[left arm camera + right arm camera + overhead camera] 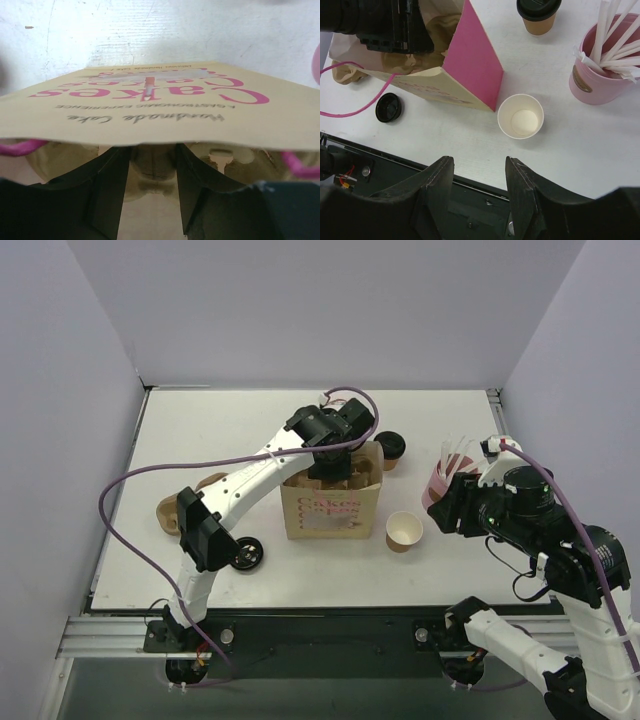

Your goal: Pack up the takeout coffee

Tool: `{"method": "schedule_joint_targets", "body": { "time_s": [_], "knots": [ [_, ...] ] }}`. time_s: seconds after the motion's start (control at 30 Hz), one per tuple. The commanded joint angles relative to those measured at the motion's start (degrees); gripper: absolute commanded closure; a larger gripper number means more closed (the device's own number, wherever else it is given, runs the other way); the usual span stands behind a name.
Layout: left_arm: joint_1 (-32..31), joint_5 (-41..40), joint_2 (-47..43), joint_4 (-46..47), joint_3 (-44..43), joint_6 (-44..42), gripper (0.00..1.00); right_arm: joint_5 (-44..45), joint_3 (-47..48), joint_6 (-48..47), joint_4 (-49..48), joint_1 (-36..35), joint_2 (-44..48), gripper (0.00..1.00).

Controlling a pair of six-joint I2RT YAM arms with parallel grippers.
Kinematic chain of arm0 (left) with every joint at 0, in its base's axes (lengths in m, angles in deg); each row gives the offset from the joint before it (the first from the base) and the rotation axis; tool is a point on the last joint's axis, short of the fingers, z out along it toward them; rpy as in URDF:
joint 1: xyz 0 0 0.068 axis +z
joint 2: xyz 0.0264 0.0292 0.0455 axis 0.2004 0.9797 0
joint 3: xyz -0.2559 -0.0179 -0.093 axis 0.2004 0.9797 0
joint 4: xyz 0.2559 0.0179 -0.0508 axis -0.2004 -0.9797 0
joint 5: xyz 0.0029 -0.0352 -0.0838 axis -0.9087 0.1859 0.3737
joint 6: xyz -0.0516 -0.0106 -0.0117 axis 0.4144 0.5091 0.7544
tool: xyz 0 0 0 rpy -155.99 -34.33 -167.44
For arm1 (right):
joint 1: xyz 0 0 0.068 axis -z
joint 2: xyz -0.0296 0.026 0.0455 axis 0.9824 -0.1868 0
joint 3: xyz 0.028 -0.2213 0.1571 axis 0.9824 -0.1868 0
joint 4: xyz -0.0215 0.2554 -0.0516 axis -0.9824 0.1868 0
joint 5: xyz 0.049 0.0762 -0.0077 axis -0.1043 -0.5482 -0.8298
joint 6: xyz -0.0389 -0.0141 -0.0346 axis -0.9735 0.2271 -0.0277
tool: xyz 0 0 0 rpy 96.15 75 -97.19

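Note:
The takeout coffee (390,448), a small brown cup with a black lid, stands on the table just right of the bag's back corner; it also shows in the right wrist view (538,15). The tan "Cakes" paper bag (330,508) stands open at the table's middle. My left gripper (330,458) reaches into the bag's mouth. In the left wrist view the gripper (152,167) is open over a moulded pulp tray (150,172), behind the bag's printed wall (150,107). My right gripper (479,170) is open and empty, above the table's near edge.
A lidless brown cup (404,531) stands right of the bag. A loose black lid (247,554) lies left of the bag at the front. A pink holder with white straws (445,480) is at the right. A brown pulp piece (172,510) lies at the left.

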Motion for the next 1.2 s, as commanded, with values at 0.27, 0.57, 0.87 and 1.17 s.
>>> {"method": "schedule_joint_targets", "body": {
  "time_s": [0.27, 0.57, 0.87, 1.17],
  "knots": [
    [0.18, -2.50, -3.05, -13.21, 0.32, -0.95, 0.36, 0.97, 0.99, 0.21, 1.65, -0.22, 0.34, 0.54],
    [1.15, 0.49, -3.23, -13.21, -9.78, -4.47, 0.32, 1.85, 1.26, 3.11, 1.04, -0.22, -0.90, 0.54],
    [4.48, 7.70, -7.97, -7.59, -13.04, -9.30, 0.33, 3.87, 3.71, 6.27, 0.25, -0.22, -4.15, 0.54],
    [11.07, 4.02, -19.13, -4.68, -2.52, -14.48, 0.35, 6.33, 5.39, 10.31, -0.19, -0.22, -8.89, 0.55]
  ]
}}
